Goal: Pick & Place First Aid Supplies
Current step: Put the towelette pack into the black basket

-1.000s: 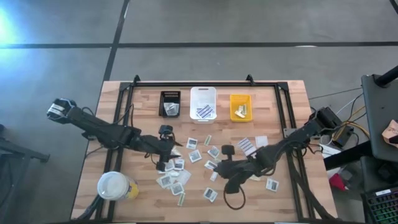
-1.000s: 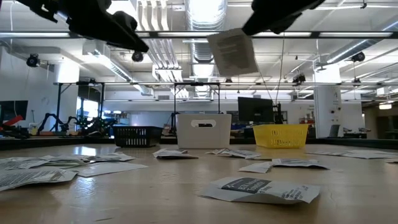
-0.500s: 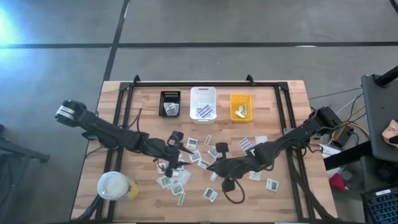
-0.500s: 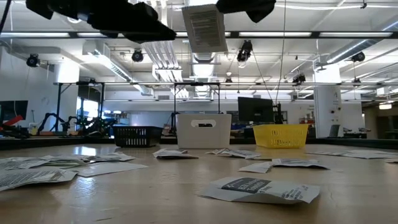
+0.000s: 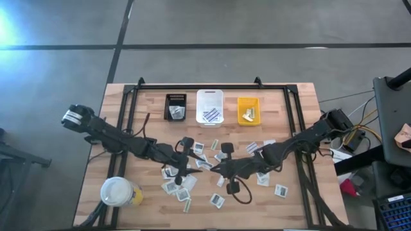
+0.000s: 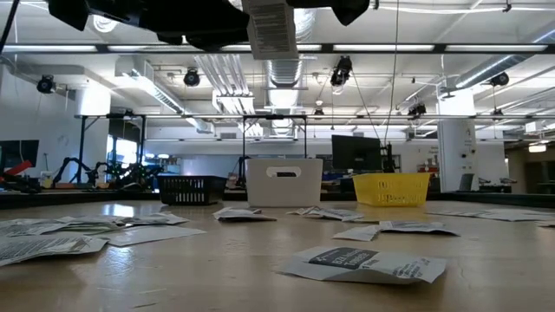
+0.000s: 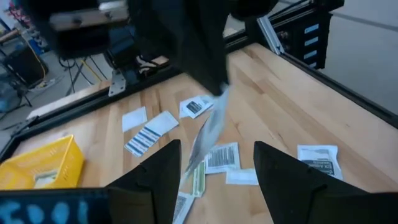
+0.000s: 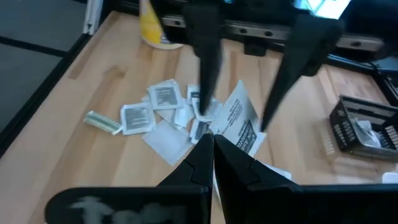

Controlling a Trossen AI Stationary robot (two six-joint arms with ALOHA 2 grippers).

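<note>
My right gripper (image 8: pixel 211 146) (image 5: pixel 212 168) is shut on a white first aid packet with dark print (image 8: pixel 239 127) (image 6: pixel 270 26), held above the middle of the table. My left gripper (image 7: pixel 214 165) (image 5: pixel 191 165) faces it, open. Its two fingers (image 8: pixel 205 56) stand on either side of the packet (image 7: pixel 208 134) without touching it. Many other packets (image 5: pixel 183 183) lie flat on the wooden table (image 5: pixel 148 102). At the far edge stand the black bin (image 5: pixel 175 107), the white bin (image 5: pixel 210 106) and the yellow bin (image 5: pixel 248 110). My right gripper pinches the packet by its edge (image 8: pixel 219 138) between its two shut fingers. The fingers come from the table's right, slanting downward. The packet is lifted clear of the table and hangs beyond and below the fingertips, with its flat face toward my right wrist camera.
A large white-lidded cup (image 5: pixel 117 191) stands at the near left corner. A black metal frame (image 5: pixel 212 85) runs along the far edge and down both sides. More loose packets (image 5: pixel 280 190) lie near the right side, and one (image 6: pixel 360 263) lies close to the low camera.
My right gripper has carried the packet toward the table's left and a little upward, keeping it clear of the table. My left gripper has moved toward the table's right, toward the packet, tipping more level, and its open fingers now flank the packet.
</note>
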